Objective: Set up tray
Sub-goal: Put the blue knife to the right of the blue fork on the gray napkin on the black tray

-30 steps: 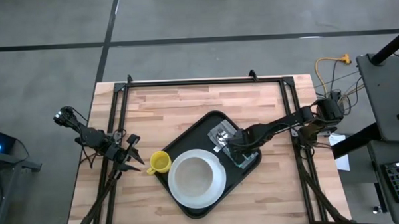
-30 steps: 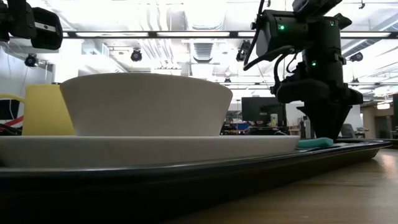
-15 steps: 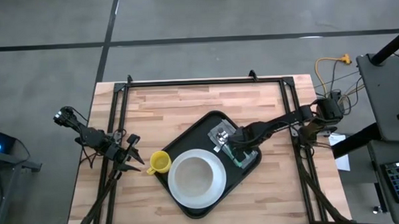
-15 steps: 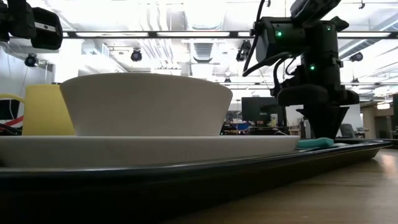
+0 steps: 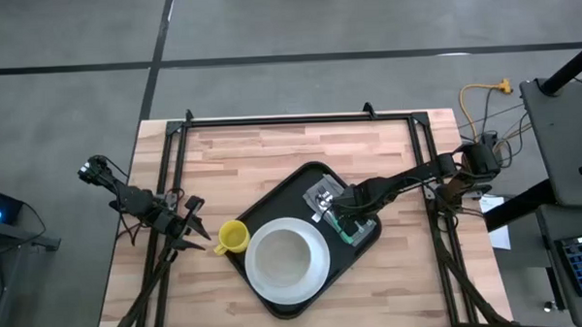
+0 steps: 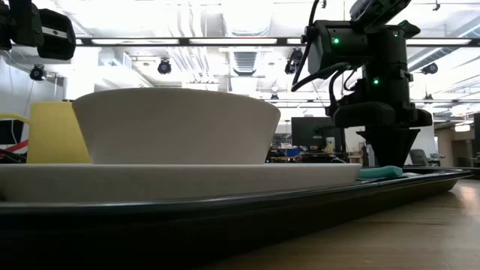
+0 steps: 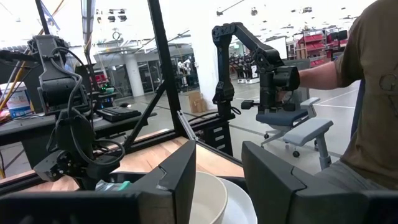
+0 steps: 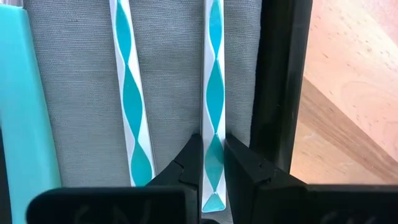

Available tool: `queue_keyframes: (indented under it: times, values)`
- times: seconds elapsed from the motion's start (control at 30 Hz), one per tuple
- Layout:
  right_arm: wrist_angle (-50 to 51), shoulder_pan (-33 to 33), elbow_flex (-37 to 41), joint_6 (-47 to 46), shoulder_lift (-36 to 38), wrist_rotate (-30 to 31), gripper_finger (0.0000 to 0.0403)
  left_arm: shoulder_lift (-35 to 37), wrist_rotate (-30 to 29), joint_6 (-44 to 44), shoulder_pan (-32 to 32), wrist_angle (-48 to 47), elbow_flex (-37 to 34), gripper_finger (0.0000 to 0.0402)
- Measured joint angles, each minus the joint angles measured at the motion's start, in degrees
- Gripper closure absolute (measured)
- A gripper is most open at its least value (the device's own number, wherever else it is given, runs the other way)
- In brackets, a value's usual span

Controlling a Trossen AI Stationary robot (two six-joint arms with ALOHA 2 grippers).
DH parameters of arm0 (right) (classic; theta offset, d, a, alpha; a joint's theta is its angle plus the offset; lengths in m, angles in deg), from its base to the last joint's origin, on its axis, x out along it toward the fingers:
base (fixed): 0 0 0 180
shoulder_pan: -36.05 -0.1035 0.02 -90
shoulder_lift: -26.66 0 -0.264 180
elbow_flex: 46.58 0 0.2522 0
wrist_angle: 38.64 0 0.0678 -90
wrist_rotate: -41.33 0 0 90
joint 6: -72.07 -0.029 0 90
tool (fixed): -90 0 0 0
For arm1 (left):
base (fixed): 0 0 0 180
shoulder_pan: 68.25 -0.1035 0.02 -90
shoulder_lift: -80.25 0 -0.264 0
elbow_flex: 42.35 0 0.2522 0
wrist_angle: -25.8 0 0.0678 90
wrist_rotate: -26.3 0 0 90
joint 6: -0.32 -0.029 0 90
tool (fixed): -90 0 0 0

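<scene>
R arm over tray, L parked
R gripper reached low into tray at 3 o'clock, jaws pinched on teal-patterned utensil handle; L gripper at table 9 o'clock, jaws apart, empty.

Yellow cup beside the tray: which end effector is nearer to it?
Left. The left end effector sits open just beside the yellow cup, off the tray; the right end effector is across the tray.
</scene>
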Motion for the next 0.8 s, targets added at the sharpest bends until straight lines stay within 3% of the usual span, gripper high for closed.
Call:
queue_keyframes:
  times: [0.8]
  values:
    - [-0.4, 0.0, 0.0, 1.7, 0.0, -0.2, 0.0337, 0.0, 0.0, 0.0, 0.0, 0.0, 0.0, 0.0285]
